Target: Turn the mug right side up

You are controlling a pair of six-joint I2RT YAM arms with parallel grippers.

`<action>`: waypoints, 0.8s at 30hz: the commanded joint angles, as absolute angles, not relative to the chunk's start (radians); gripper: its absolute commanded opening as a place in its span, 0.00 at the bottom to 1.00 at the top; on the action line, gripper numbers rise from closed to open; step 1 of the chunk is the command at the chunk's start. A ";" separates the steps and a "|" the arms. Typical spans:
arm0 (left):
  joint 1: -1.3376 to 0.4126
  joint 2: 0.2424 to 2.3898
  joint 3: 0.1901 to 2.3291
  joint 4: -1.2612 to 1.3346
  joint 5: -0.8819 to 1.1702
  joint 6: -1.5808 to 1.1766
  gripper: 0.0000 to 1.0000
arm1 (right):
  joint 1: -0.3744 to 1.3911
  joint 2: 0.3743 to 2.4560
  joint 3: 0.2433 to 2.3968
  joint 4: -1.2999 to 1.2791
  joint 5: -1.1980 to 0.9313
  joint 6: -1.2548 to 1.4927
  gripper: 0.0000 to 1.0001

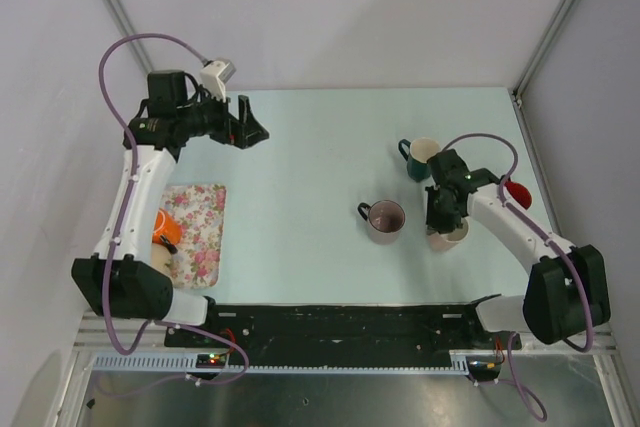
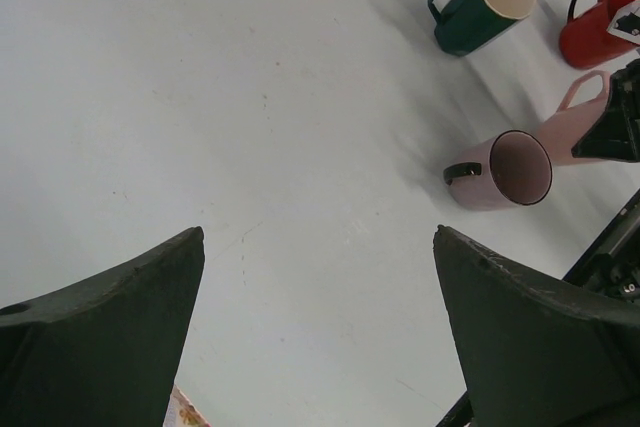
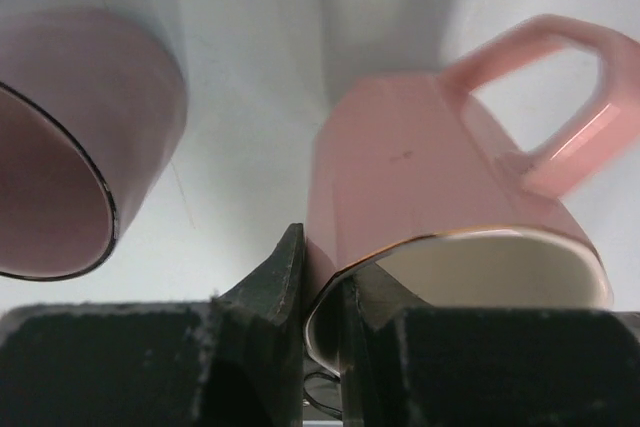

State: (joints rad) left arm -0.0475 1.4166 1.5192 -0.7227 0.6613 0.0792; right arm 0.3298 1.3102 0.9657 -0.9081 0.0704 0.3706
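My right gripper (image 3: 320,269) is clenched on the rim wall of the pink faceted mug (image 3: 430,172). The mug is mouth-up at the right of the table (image 1: 320,147), near a mauve mug (image 1: 385,218). My left gripper (image 2: 320,247) hangs spread wide, holding nothing.

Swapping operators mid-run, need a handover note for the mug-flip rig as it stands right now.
Left gripper: open, holding nothing, above the table.
Right gripper: fingers shut on the rim of the pink mug, one inside, one outside.
Pink mug is mouth-up beside the mauve mug; contact with the table is unclear.
Done: the flip looks finished.
Left: confirm it is seated, release, retract.
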 commanded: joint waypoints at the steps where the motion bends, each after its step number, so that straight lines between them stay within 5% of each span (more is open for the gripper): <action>1: -0.049 1.361 1.503 -0.691 0.668 0.123 1.00 | 0.320 1.353 0.940 -0.779 0.047 0.386 0.00; 7: -0.049 1.343 1.467 -0.691 0.659 0.164 1.00 | 0.317 1.402 0.936 -0.772 0.042 0.372 0.06; 13: -0.056 1.326 1.442 -0.691 0.622 0.243 1.00 | 0.317 1.339 0.950 -0.792 0.051 0.371 0.41; 17: -0.104 1.294 1.383 -0.691 0.427 0.435 1.00 | 0.320 1.297 0.991 -0.828 0.059 0.359 0.57; 24: -0.149 1.257 1.210 -0.691 0.065 0.841 1.00 | 0.338 1.229 1.089 -0.882 0.047 0.322 0.70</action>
